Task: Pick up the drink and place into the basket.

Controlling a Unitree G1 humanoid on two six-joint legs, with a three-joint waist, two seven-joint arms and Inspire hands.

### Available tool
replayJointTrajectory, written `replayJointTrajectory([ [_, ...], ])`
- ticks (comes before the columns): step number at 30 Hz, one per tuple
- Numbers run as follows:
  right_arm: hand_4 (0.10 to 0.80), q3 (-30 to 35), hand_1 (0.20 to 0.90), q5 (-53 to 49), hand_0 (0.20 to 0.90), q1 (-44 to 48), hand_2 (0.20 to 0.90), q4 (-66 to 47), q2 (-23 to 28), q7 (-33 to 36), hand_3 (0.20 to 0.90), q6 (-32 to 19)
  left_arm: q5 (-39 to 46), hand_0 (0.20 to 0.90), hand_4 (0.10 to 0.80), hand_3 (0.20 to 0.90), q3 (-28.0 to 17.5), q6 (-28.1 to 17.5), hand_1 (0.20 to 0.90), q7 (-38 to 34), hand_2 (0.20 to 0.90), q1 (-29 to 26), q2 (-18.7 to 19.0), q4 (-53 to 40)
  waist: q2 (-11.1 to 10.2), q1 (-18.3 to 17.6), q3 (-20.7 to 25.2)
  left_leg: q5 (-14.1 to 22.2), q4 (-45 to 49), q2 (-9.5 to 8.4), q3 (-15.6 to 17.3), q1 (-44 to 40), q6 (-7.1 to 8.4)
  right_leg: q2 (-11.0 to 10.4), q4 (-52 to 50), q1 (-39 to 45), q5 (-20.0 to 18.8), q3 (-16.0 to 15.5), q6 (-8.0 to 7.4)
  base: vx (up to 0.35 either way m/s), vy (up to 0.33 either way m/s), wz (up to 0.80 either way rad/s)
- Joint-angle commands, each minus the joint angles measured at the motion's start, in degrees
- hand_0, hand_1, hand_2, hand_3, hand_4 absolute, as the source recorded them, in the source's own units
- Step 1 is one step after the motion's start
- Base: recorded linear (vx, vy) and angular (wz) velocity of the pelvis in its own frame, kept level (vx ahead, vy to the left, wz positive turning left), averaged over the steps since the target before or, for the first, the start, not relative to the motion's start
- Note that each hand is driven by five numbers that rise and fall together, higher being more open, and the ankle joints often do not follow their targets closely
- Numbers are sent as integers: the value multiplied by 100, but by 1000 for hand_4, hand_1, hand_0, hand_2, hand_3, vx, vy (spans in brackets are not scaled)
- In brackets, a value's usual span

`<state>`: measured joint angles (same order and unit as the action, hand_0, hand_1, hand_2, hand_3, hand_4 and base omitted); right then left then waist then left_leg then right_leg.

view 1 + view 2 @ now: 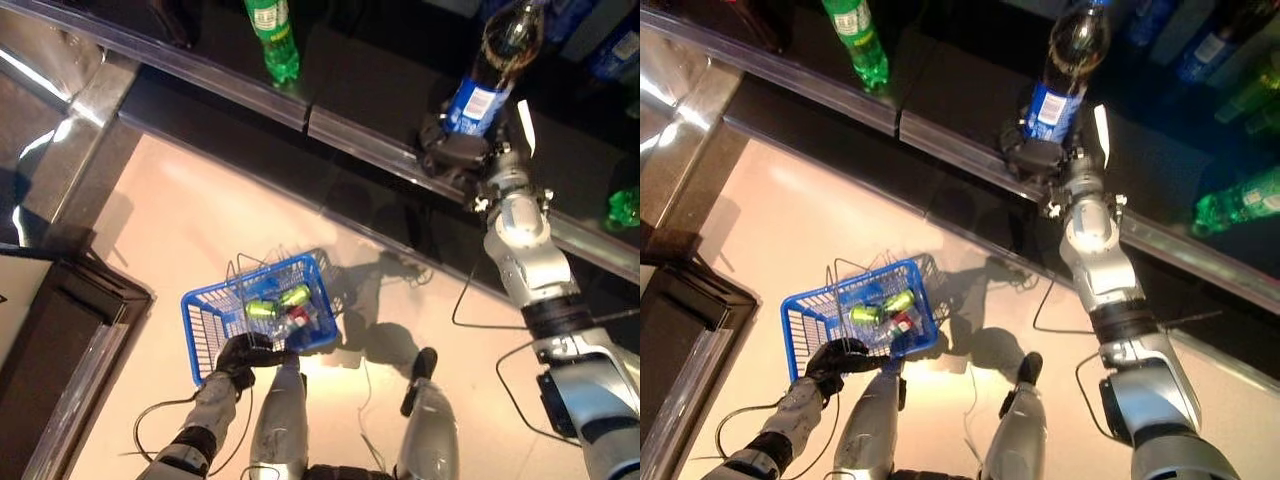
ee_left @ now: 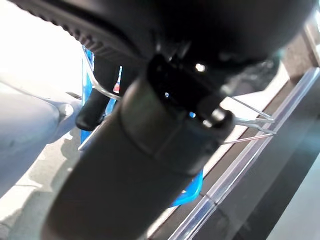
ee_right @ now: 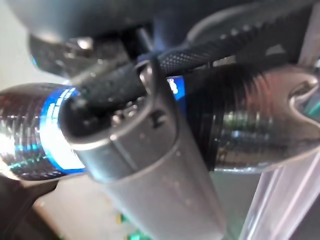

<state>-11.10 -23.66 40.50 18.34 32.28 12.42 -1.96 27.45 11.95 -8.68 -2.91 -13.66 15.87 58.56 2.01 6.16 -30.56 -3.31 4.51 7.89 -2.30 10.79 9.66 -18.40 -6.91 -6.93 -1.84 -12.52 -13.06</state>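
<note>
A dark cola bottle with a blue label (image 1: pixel 490 75) is held up at the front of the black shelf (image 1: pixel 360 60). My right hand (image 1: pixel 455 148) is shut round its lower part; the right wrist view shows the fingers (image 3: pixel 150 100) wrapped over the bottle (image 3: pixel 240 120). My left hand (image 1: pixel 243 356) is shut on the thin wire handles of the blue basket (image 1: pixel 215 320), which hangs low at the left above the floor. Green cans (image 1: pixel 278 303) and another drink lie in it. The basket also shows in the left wrist view (image 2: pixel 190 187).
A green bottle (image 1: pixel 272 38) stands on the shelf at the left, another green bottle (image 1: pixel 1240 205) at the right, and blue-labelled bottles (image 1: pixel 1205 45) at the back right. The shelf's clear front rail (image 1: pixel 330 125) runs across. A dark cabinet (image 1: pixel 50 330) stands at the left.
</note>
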Motion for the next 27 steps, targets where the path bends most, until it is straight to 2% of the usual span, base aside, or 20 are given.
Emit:
replayJointTrajectory([
  [1, 100, 452, 300, 23, 300, 179, 300, -1243, 60, -135, 200, -909, 58, 300, 100, 200, -328, -721, 300, 88, 300, 512, 551, -412, -300, 48, 1226, -53, -435, 129, 422, -454, -286, 71, 463, 65, -353, 62, 246, 149, -58, 15],
  [5, 100, 498, 300, 29, 300, -300, 300, -1506, -139, -159, 200, -995, 39, 300, 100, 200, -442, -735, 300, 105, 300, 556, 535, -552, -358, 49, 1509, -114, -662, 169, 538, -683, -277, 91, 649, 288, -413, -11, 209, 97, -37, 8],
  [8, 100, 511, 300, 158, 300, -938, 300, -1832, -398, -187, 200, -1093, 158, 300, 100, 200, -590, -760, 300, 175, 300, 539, 498, -855, -433, 53, 1922, -131, -838, 221, 633, -973, -282, 113, 766, 593, -400, -74, 181, 120, -45, 16],
  [12, 100, 571, 300, 264, 300, -1312, 300, -1968, -440, -326, 200, -1080, 269, 300, 100, 200, -672, -808, 300, 289, 300, 622, 430, -1277, -467, 113, 2231, -116, -899, 251, 643, -1155, -285, 126, 862, 853, -402, -154, 168, 116, -24, 11],
  [18, 100, 602, 300, 283, 300, -1606, 300, -2102, -455, -472, 200, -1037, 604, 300, 100, 200, -772, -825, 300, 616, 300, 724, 438, -2058, -486, 232, 2454, -86, -951, 255, 602, -1335, -293, 134, 912, 1169, -331, -277, 165, 89, -4, 7],
  [22, 100, 510, 300, 314, 300, -1782, 300, -2187, -551, -543, 200, -963, 1017, 300, 100, 200, -787, -715, 300, 968, 300, 771, 443, -3242, -522, 413, 2523, -56, -944, 253, 555, -1435, -304, 64, 902, 1423, -292, -479, 153, 90, -1, 6],
  [27, 100, 347, 300, 296, 300, -1752, 300, -2150, -608, -486, 200, -894, 1362, 300, 100, 200, -738, -599, 300, 1102, 300, 761, 505, -4098, -570, 579, 2525, -12, -938, 228, 496, -1472, -323, -6, 894, 1565, -293, -642, 139, 33, -14, 18],
])
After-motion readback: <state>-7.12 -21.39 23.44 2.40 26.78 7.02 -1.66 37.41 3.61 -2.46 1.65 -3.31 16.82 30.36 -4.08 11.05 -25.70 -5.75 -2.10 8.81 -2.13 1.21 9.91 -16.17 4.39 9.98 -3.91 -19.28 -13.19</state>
